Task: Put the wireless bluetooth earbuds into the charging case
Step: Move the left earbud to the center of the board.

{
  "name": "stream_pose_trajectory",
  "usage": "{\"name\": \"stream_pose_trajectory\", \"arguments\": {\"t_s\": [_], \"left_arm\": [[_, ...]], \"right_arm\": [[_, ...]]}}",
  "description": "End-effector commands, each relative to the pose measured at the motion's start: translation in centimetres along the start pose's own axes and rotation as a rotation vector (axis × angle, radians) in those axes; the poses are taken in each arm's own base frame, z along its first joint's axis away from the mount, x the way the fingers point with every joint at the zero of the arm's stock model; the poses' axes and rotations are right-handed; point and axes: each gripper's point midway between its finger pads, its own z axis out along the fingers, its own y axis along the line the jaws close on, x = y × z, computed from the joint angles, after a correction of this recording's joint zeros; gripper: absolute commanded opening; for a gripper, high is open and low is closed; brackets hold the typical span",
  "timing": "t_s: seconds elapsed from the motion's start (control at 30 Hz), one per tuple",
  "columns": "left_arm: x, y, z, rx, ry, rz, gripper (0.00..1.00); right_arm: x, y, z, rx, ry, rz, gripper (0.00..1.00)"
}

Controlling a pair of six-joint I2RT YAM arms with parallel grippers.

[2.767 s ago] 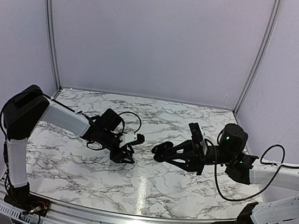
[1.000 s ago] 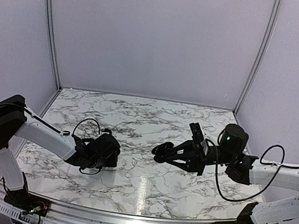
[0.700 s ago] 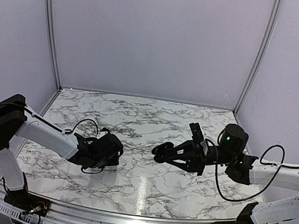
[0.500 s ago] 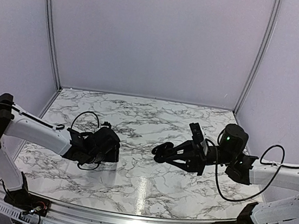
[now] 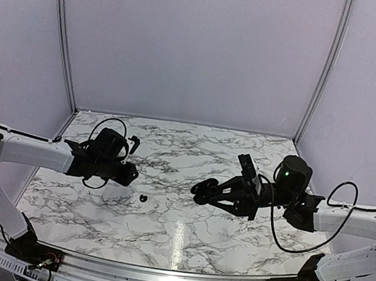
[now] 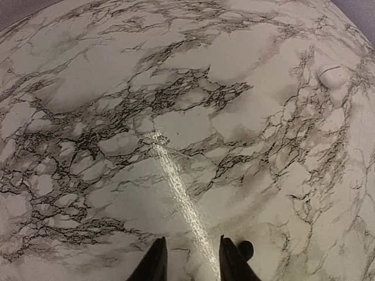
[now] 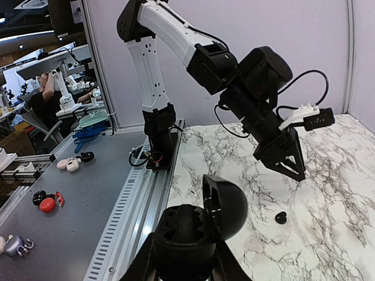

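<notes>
My right gripper [image 5: 204, 189] is shut on the charging case [image 7: 187, 234], a glossy black oval held above the table with its lid [image 7: 225, 205] hinged open. The case's wells are too dark to show what lies in them. One tiny black earbud [image 5: 143, 197] lies loose on the marble. In the left wrist view the earbud [image 6: 246, 250] sits just outside the right finger. My left gripper [image 5: 126, 171] hangs above and to the left of it, open, with nothing between its fingers [image 6: 155, 263]. The right wrist view shows the left gripper [image 7: 287, 161] raised over the earbud [image 7: 280, 218].
A small white rounded lump [image 6: 332, 75] rests on the marble far from the left gripper. An aluminium rail [image 5: 158, 274] runs along the table's near edge. Beyond the near edge stands a grey bench [image 7: 70, 234] with other earbud cases.
My left gripper has risen off the table and drawn back to the left, leaving the earbud on the marble. The right arm and case have not moved.
</notes>
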Motion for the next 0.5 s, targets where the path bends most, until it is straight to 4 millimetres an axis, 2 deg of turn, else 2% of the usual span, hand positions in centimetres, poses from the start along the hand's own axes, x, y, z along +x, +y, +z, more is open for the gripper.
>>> {"name": "stream_pose_trajectory", "arguments": {"t_s": [0.0, 0.2, 0.47], "left_arm": [[1.5, -0.2, 2.2, 0.021, 0.088, 0.109, 0.23], [3.2, -1.3, 4.5, 0.089, 0.182, 0.152, 0.13], [5.3, -2.2, 5.6, 0.154, 0.247, 0.149, 0.1]], "right_arm": [[-1.2, 0.4, 0.1, -0.004, -0.017, -0.026, 0.0], [-1.1, 0.4, 0.1, 0.0, -0.017, -0.023, 0.0], [-1.0, 0.3, 0.0, 0.014, -0.007, -0.02, 0.0]]}}
